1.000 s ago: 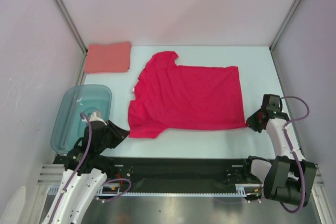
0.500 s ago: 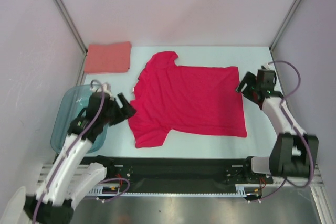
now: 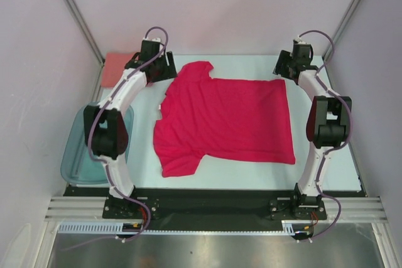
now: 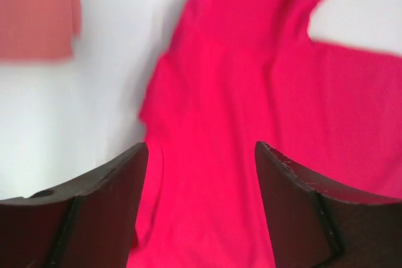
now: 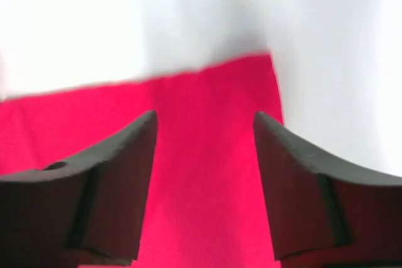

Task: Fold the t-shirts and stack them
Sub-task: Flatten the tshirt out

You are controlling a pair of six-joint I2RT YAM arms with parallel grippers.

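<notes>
At the left edge of the white counter [image 3: 326,155] sits a translucent teal tub [image 3: 76,158], partly behind the left arm's elbow. Beyond it, in the far left corner, the salmon-pink t-shirt [image 3: 113,70] lies folded into a flat rectangle. The left fingers [image 4: 94,205] are spread wide and hold nothing. They sit above the gap between the pink shirt and the far sleeve of the crimson-red t-shirt [image 3: 226,117], with red cloth in view between them. The red shirt lies unfolded and flat across the middle of the counter, neck and both sleeves toward the left, hem toward the right. It is well apart from the pink shirt and not stacked on it. The right fingers [image 5: 107,180] are also spread wide and empty, positioned over the far right corner of the red shirt's hem. Both wrist views are blurred, but both hands are raised and no fingers touch the cloth.
</notes>
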